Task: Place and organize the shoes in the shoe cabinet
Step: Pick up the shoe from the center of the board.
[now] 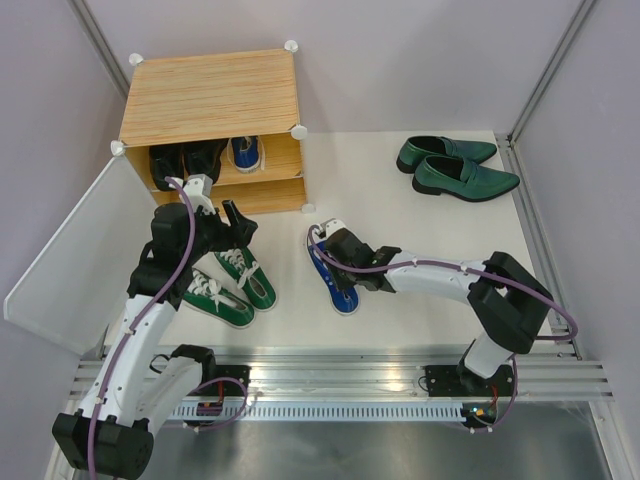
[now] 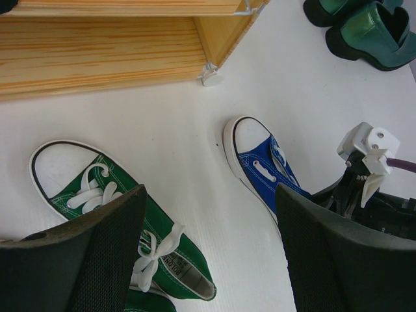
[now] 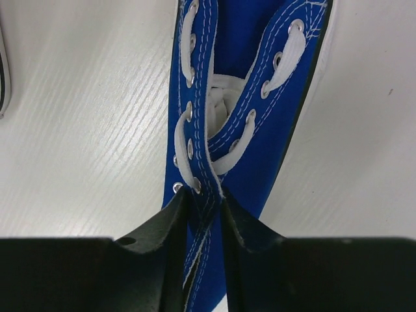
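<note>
Right fingers (image 3: 159,227): pressed together on the laced upper of a blue sneaker (image 3: 260,97), one eyelet strip pinched between the tips; the sneaker lies on the white counter (image 3: 78,130); the left wrist view shows its white toe cap pointing towards the cabinet.

Left fingers (image 2: 97,260): spread wide, gripping nothing, hanging above the counter; the green sneakers (image 2: 97,188) lie side by side directly beneath and just ahead of them, white laces up; the held blue sneaker lies ahead of them, towards the right-hand side, apart from the green pair.

Shoe cabinet (image 1: 210,100): beyond the left fingers at the far left of the counter; its frosted door panel (image 1: 70,250) is swung open to the left of them; the upper shelf carries the black ankle boots (image 1: 185,160) with a second blue sneaker (image 1: 247,152) just beside them on the right; contents of the lower shelf cannot be made out.

Dark-green loafers (image 1: 455,165): side by side on the counter, beyond and to the right of the right fingers, well apart from them.
</note>
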Action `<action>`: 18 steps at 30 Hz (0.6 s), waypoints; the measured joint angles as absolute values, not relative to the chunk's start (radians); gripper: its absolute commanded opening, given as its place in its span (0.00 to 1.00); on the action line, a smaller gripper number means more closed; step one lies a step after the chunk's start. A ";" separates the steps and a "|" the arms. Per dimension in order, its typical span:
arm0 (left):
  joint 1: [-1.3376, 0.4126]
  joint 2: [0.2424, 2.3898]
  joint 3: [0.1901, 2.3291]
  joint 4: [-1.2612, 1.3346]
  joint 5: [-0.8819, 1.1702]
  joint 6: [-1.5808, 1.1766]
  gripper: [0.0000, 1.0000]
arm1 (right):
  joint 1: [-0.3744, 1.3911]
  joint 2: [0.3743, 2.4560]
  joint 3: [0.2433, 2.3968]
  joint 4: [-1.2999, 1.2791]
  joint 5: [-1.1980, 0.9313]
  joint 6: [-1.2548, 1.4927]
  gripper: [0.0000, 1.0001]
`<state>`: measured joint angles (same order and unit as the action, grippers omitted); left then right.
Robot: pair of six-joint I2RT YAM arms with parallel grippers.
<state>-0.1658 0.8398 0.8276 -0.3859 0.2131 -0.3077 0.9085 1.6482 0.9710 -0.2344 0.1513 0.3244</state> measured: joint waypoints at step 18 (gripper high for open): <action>-0.166 0.836 0.828 -0.386 0.213 -0.308 0.82 | 0.912 1.629 0.991 -0.254 0.155 0.326 0.01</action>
